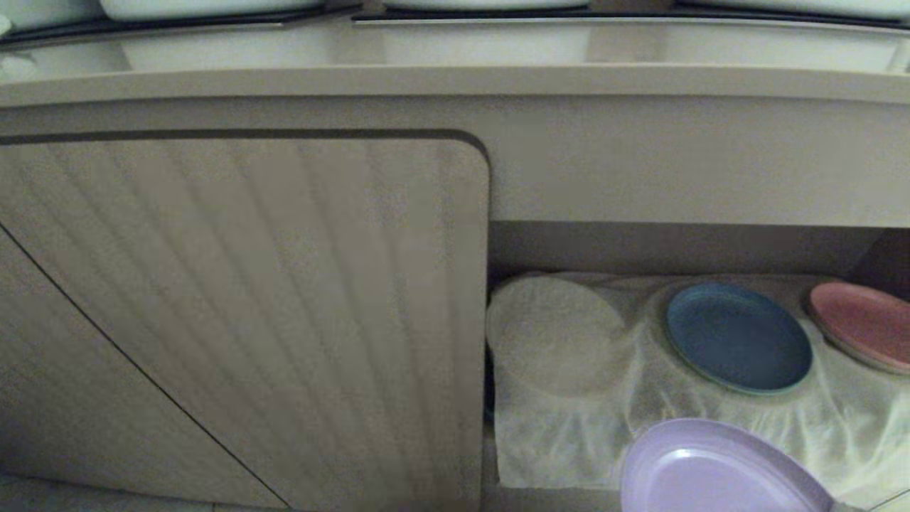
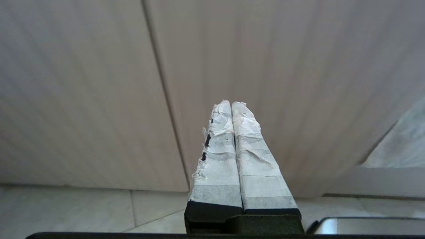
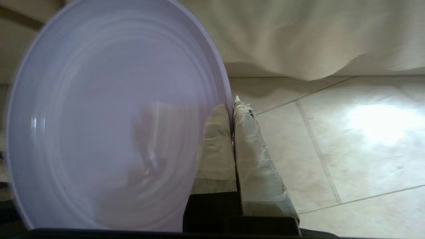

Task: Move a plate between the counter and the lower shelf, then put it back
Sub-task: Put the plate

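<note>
The lavender plate (image 1: 718,469) hangs in the air in front of the lower shelf (image 1: 569,441), low at the right of the head view. In the right wrist view the plate (image 3: 109,116) stands on edge, and my right gripper (image 3: 231,108) is shut on its rim, one taped finger on each face. The shelf's floor is lined with wrinkled white cloth that hangs over its front edge. The counter (image 1: 455,78) runs across the top of the head view. My left gripper (image 2: 231,104) is shut on nothing, pointing at a beige cabinet door (image 2: 265,66).
On the cloth sit a blue plate (image 1: 739,338) and a pink plate (image 1: 864,323), and a round cream plate lies to their left. A closed ribbed door (image 1: 249,306) fills the left. Tiled floor (image 3: 348,139) lies below the held plate.
</note>
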Motion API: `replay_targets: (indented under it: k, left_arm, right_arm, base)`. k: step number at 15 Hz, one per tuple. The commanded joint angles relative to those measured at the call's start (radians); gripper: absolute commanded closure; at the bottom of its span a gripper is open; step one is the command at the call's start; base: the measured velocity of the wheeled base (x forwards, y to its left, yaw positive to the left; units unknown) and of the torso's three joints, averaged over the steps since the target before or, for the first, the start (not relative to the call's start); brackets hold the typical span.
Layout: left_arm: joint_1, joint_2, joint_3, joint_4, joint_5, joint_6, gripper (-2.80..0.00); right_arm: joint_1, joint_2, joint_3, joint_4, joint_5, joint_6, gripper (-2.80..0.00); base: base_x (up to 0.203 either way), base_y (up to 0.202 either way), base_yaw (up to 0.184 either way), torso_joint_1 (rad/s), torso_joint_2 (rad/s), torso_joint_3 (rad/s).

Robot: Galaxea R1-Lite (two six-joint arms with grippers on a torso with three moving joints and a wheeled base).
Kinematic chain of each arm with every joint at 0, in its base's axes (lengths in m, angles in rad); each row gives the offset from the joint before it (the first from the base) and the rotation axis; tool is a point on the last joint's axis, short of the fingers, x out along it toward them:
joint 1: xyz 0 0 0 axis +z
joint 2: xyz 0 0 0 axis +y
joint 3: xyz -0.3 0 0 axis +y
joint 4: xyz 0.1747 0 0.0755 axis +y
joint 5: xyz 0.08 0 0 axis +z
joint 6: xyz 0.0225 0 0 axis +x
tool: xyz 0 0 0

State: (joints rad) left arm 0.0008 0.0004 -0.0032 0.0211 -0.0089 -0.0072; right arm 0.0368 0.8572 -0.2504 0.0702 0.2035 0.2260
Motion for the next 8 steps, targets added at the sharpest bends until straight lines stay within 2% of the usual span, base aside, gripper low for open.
replay_targets:
  k: [1,8]
  left_arm:
    - [-0.001,0.000,0.000,0.000,0.000,0.000,0.00]
    - [-0.001,0.000,0.000,0.000,0.000,0.000,0.00]
  right_arm:
    - [0.000,0.002,0.000,0.002,0.002,0.001,0.00]
    - [0.000,0.002,0.002,0.002,0.002,0.001,0.00]
  base:
    - [0.000,-0.197,0.001,0.003,0.00,-0.002]
    - [0.000,-0.194,0.001,0.002,0.00,0.002]
